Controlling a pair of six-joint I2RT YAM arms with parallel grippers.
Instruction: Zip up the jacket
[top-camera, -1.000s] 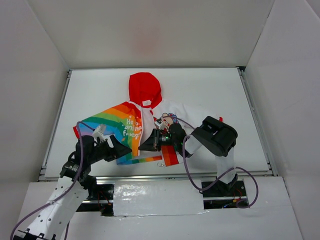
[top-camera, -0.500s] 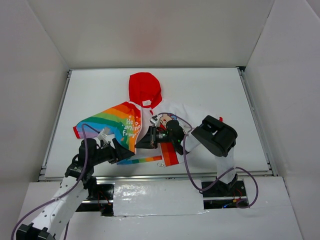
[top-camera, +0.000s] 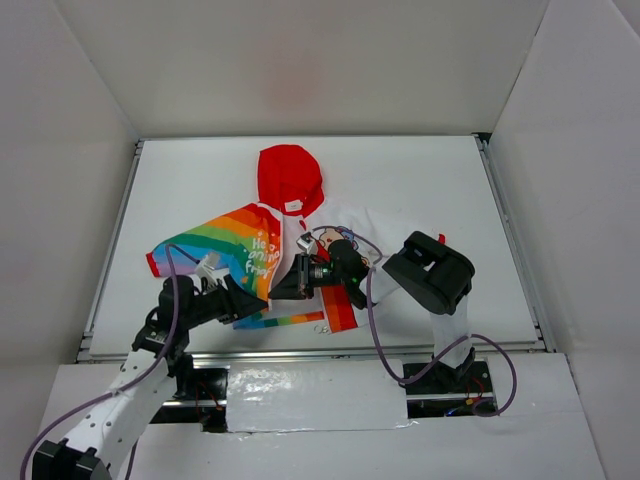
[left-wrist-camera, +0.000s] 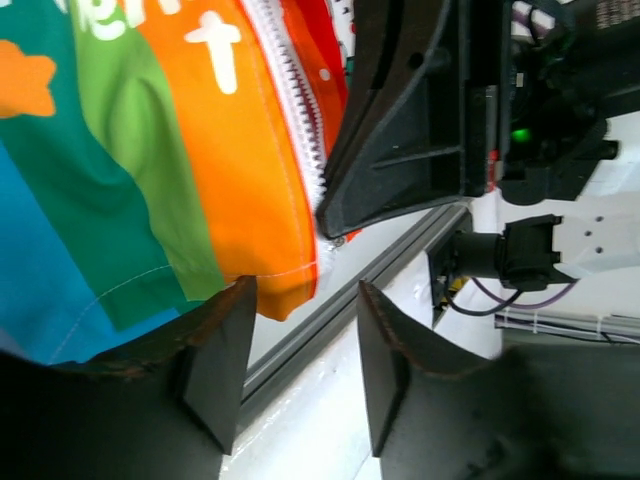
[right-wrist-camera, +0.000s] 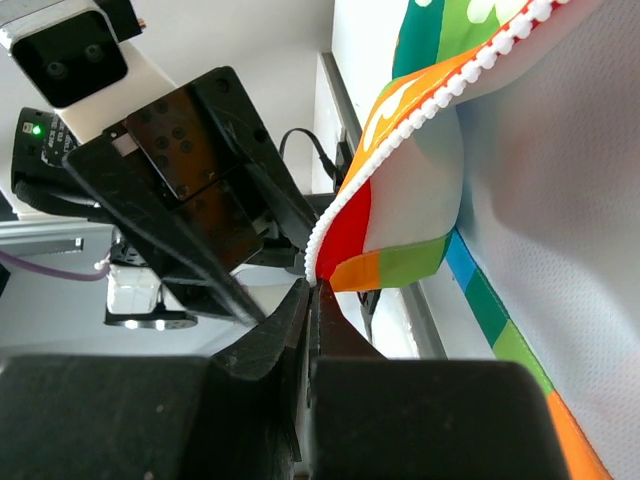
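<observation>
The jacket (top-camera: 235, 250) lies open on the table, with its red hood (top-camera: 290, 178) at the far end, the rainbow half on the left and the white printed half (top-camera: 375, 225) on the right. My right gripper (top-camera: 278, 290) is shut on the bottom end of the rainbow half's white zipper edge (right-wrist-camera: 420, 110) and lifts that corner; its closed tips (right-wrist-camera: 312, 285) meet just under the zipper's end. My left gripper (top-camera: 250, 302) is open, close beside it. In the left wrist view, the orange hem corner (left-wrist-camera: 270, 200) sits just past my open left gripper (left-wrist-camera: 305, 295), untouched.
A metal rail (left-wrist-camera: 350, 290) runs along the table's near edge, right under both grippers. A rainbow strip and a red-orange flap of the jacket (top-camera: 338, 310) lie near that edge. White walls enclose the table. Purple cables (top-camera: 372, 330) loop off the right arm.
My right gripper has shifted a little left with the zipper end in it. My left gripper has moved slightly right and nearer to it, toward the hem corner.
</observation>
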